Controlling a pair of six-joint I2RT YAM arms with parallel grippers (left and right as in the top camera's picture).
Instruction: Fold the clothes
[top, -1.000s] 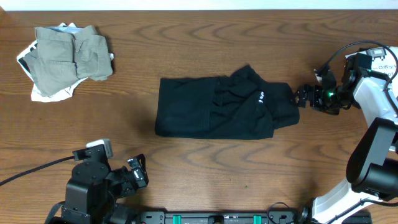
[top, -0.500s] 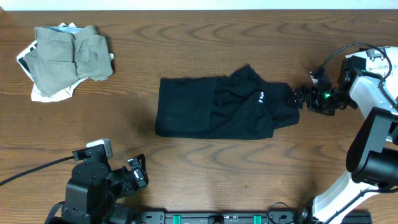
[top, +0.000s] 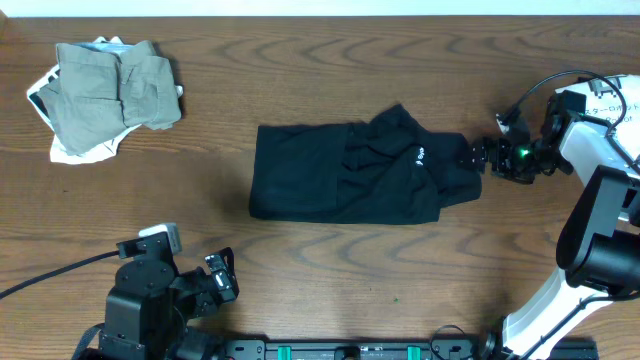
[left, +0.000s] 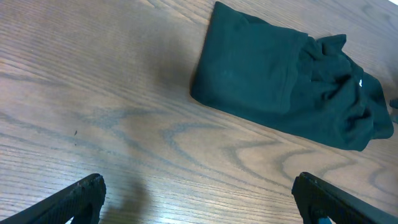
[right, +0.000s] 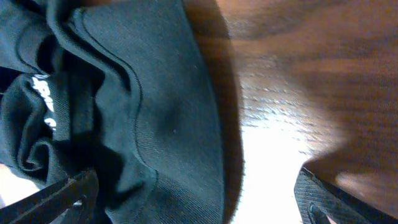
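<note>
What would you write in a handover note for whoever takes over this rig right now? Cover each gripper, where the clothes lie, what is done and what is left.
Left gripper: open, empty, over the table near its front edge, apart from the clothes.
Right gripper: open, holding nothing, at the bunched right end of the black shirt.
Black shirt: mid-table, left part folded flat, right part rumpled.
Khaki-grey garment: folded, on a white printed garment, far left corner.
Left: finish the shirt, then add it to the pile.
</note>
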